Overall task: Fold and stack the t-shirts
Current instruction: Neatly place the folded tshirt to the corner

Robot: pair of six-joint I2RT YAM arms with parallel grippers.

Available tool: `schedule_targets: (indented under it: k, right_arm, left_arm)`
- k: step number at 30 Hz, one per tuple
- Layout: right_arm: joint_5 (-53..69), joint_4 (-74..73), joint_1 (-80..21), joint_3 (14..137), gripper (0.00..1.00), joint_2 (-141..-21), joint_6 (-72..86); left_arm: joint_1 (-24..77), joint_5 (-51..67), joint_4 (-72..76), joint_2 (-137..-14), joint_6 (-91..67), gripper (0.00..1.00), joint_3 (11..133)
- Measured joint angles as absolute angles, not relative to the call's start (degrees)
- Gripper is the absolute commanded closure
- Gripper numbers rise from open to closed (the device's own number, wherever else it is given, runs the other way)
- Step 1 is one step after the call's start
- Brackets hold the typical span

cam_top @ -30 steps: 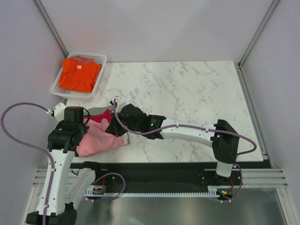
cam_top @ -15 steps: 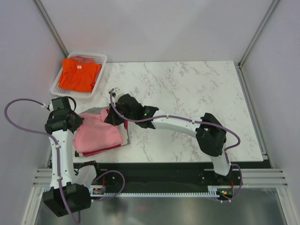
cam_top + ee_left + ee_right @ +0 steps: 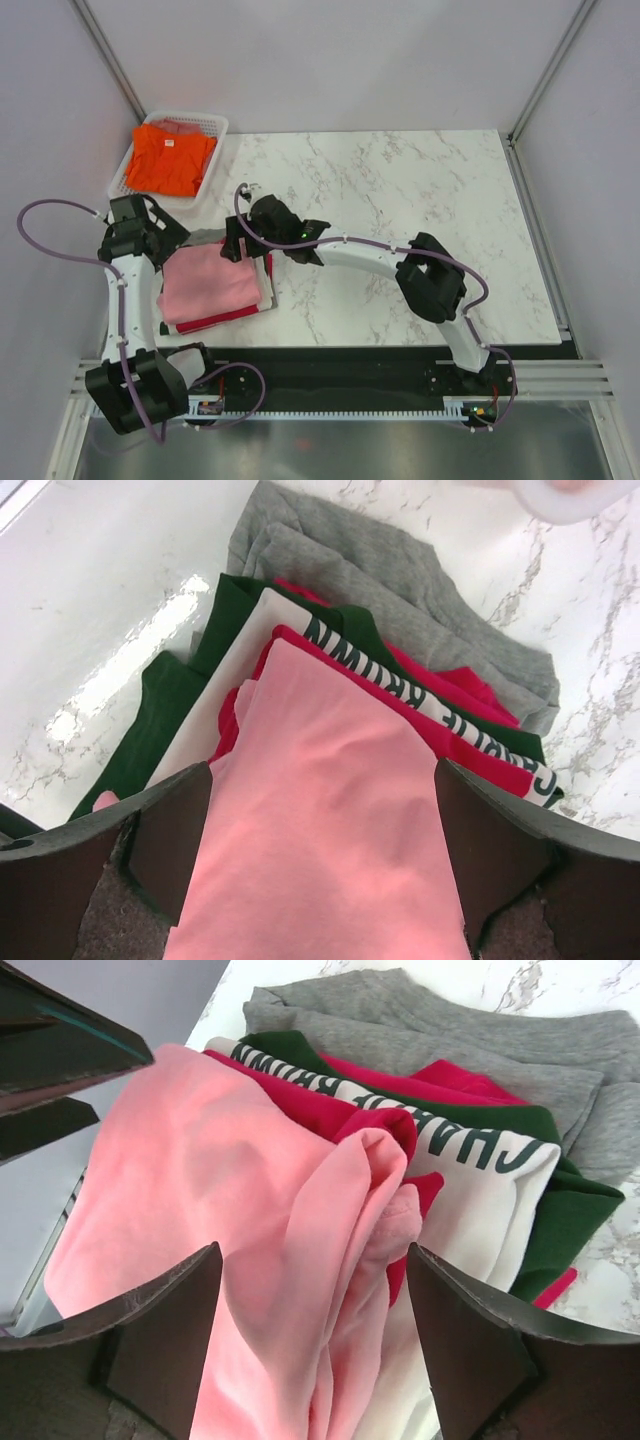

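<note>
1. Shows a large light pink cotton t-shirt (image 3: 210, 283) folded into a rough rectangle. Smooth across its top face, bunched into soft rolls along the edge nearest the right tool (image 3: 313, 1295).
2. Tops a pile of folded tees. Directly under it, a crimson red cotton tee (image 3: 445, 742) peeking out as a thin border. Below that, a dark green and white lettered tee (image 3: 150, 730). Lowest and furthest out, a rumpled grey cotton tee (image 3: 400, 580) at the pile's far side.
3. Sits, pile and all, at the near-left corner of the white marble-patterned surface (image 3: 400, 200), just in front of a white plastic mesh basket (image 3: 218, 122) and apart from it.
4. Holds, in that basket at the far-left corner, an orange cotton tee (image 3: 170, 160) spread flat.
5. Puts the left tool (image 3: 322, 815) at the pile's far-left corner, above the cloth, fingers spread fully wide and gripping nothing. Frames the pink top layer between its two fingers in the left wrist view; touching or just clear, cannot tell.
6. Puts the right tool at the pile's far-right corner, fingers wide apart and empty too. Leaves the bunched pink edge lying loose between them, unpinched, with the lettered band and the grey tee beyond.
</note>
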State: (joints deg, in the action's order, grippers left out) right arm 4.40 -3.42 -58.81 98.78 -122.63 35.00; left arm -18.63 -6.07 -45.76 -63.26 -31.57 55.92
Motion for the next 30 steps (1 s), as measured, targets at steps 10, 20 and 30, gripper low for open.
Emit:
schedule_targets:
  k: [10, 20, 30]
  right_arm:
    - [2.79, -3.62, -57.58, 93.56, 0.23, -116.4, 33.61]
    - [8.82, -4.82, -56.25, 98.91, 0.34, -119.15, 32.77]
    - [13.02, -5.41, -55.7, 106.04, 0.8, -129.97, 36.03]
  left_arm:
    - [-18.63, -2.17, -44.84, -57.63, -30.94, 0.04, 57.8]
    - [-18.63, 9.87, -44.71, -55.77, -29.87, 0.12, 55.9]
    - [-18.37, 19.68, -44.86, -51.44, -29.5, 0.14, 52.25]
